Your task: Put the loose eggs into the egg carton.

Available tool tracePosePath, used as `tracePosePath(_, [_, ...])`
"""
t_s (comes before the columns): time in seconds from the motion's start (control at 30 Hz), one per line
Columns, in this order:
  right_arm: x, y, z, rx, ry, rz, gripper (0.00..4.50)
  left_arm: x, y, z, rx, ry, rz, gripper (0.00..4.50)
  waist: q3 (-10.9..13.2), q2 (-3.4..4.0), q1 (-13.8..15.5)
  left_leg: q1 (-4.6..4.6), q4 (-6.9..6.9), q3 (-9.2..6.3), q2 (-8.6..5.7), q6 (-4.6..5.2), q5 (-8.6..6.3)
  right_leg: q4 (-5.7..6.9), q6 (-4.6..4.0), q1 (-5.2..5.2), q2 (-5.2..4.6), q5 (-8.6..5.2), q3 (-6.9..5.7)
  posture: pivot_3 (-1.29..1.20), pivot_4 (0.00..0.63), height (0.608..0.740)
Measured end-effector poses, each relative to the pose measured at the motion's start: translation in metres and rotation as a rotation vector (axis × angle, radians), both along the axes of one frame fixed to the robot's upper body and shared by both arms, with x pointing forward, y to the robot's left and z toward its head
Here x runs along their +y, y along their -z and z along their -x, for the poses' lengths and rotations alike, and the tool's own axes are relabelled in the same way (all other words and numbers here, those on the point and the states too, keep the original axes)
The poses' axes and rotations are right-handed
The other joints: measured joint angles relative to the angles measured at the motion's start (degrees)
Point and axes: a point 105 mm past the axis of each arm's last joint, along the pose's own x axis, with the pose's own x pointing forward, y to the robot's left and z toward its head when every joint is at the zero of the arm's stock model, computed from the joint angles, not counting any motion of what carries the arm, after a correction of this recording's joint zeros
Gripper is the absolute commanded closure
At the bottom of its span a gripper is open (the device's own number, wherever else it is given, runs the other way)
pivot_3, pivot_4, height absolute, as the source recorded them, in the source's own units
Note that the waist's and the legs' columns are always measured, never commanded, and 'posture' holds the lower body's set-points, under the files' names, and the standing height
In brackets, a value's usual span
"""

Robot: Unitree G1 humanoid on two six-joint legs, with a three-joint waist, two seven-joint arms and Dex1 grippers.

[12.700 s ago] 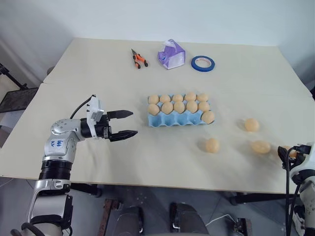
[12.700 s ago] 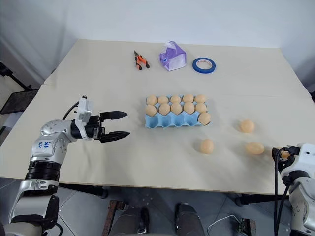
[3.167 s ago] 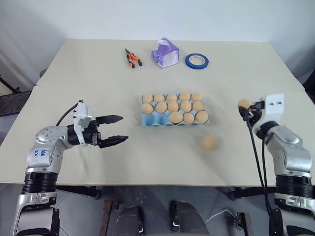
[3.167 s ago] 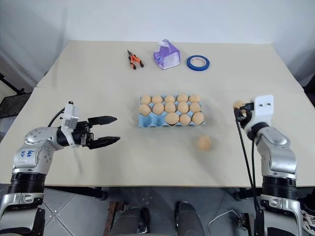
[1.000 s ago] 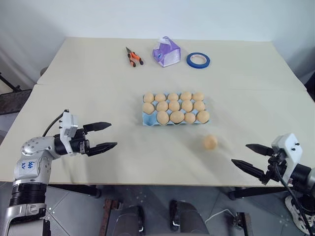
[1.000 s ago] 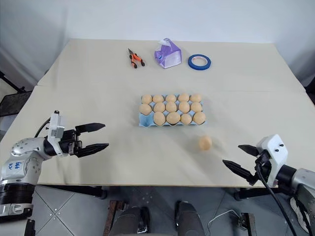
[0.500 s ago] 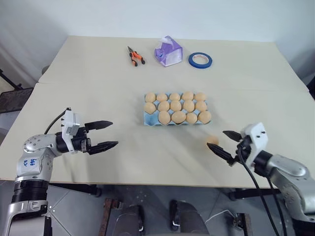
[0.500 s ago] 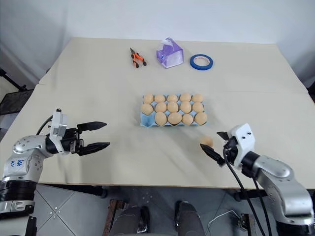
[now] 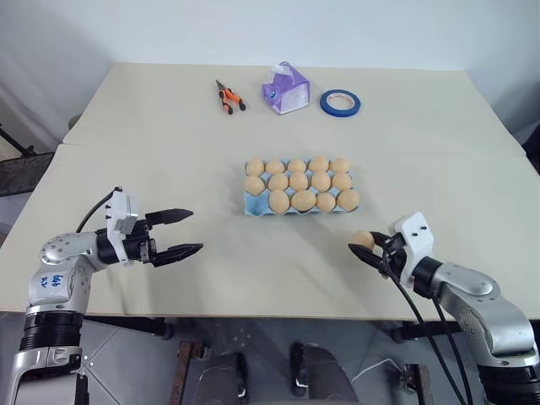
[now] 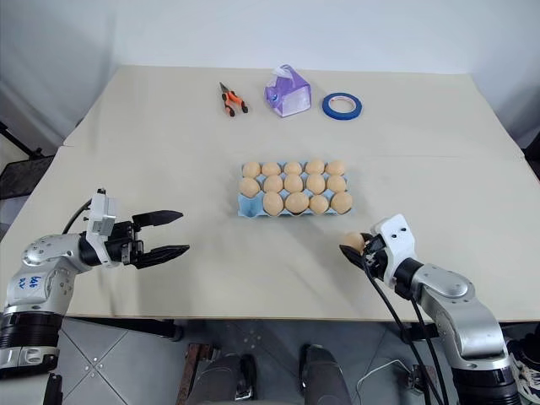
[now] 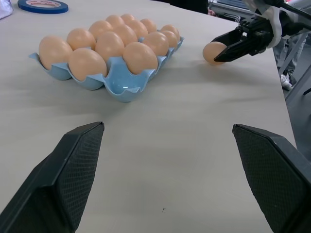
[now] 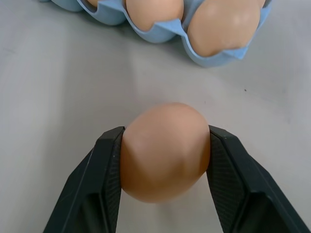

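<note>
Egg (image 12: 165, 150) — the last loose one — sits between your right gripper (image 9: 364, 246) fingers, both pads pressed against its flanks in the right wrist view, so read the jaws as closed partway onto it; it looks to be resting on the table (image 9: 169, 160) and not yet lifted. The egg carton (image 9: 253, 205) lies ahead of that gripper and toward the robot's left, near but clearly apart from the egg. In the wrist view the egg's long axis seems to run roughly along the fingers, though foreshortening makes this uncertain. You can tell from the head views that the near-left cup is free; every other cup you can count appears occupied, and the near-right corner is the closest to the gripper, so check that before committing the carry. Right arm is plainly the nearer one. Your left gripper (image 9: 184, 233) hovers over bare table well to the carton's left, jaws spread wide, holding nothing. Against the frame a second ago: the right gripper was already at the egg with fingers apart — now the fingers have closed around it. Left arm unchanged. Pliers (image 9: 226, 98), purple tissue pack (image 9: 284, 89) and blue tape roll (image 9: 339, 103) sit at the far side, out of the path.
</note>
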Motion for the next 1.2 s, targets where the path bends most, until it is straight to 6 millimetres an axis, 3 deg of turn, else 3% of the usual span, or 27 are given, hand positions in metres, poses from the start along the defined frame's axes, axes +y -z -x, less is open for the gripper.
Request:
tracePosePath(0.17, [0.024,-0.045,-0.012,-0.096,-0.07,-0.05,2.6,0.0,0.0,0.0,0.001,-0.005,0.002,0.0,0.0,0.0,-0.1,0.02,0.01,-0.01,0.02,-0.03,0.02,0.07,-0.01,-0.03,0.0,0.0,0.02,0.0,0.15,0.74])
tracePosePath(0.27, [0.057,-0.08,-0.023,-0.174,-0.129,-0.114,2.6,0.001,-0.001,0.001,-0.002,-0.008,0.003,0.0,0.0,0.0,-0.4,0.03,-0.02,-0.01,0.05,-0.27,0.0,0.08,-0.09,-0.07,0.01,0.03,0.02,0.0,0.15,0.74])
tracePosePath(0.33, [0.086,-0.092,-0.027,-0.194,-0.187,-0.144,2.6,0.0,-0.002,0.001,-0.009,-0.011,0.003,0.0,0.0,0.0,-0.3,0.02,-0.1,-0.06,0.05,-0.34,0.04,0.09,-0.13,-0.1,0.01,0.03,-0.04,0.0,0.15,0.74])
tracePosePath(0.57, [0.15,-0.083,-0.049,-0.176,-0.256,-0.156,2.6,0.002,-0.001,0.006,-0.016,-0.036,0.002,0.0,0.0,0.0,-0.3,-0.1,-0.08,-0.02,0.0,-0.13,0.14,0.03,-0.11,-0.13,-0.07,0.04,-0.2,0.0,0.15,0.74])
tracePosePath(0.83, [0.174,-0.071,-0.061,-0.18,-0.274,-0.132,2.6,0.007,-0.001,0.013,-0.021,-0.067,0.002,0.0,0.0,0.0,-0.4,-0.1,-0.08,-0.02,0.03,-0.14,0.13,0.07,-0.11,-0.12,-0.09,0.04,-0.36,0.0,0.15,0.74])
tracePosePath(1.07, [0.188,-0.064,-0.064,-0.184,-0.299,-0.117,0.19,0.008,0.0,0.013,-0.015,-0.085,0.004,0.0,0.0,0.0,-0.9,-0.08,-0.08,-0.03,0.04,-0.17,0.15,0.12,-0.12,-0.13,-0.1,0.04,-0.37,0.0,0.15,0.74])
tracePosePath(1.2, [0.193,-0.067,-0.063,-0.195,-0.314,-0.127,0.02,0.009,0.0,0.013,-0.016,-0.091,0.004,0.0,0.0,0.0,-1.4,-0.08,-0.11,-0.04,0.04,-0.17,0.15,0.11,-0.12,-0.13,-0.11,0.04,-0.38,0.0,0.15,0.74])
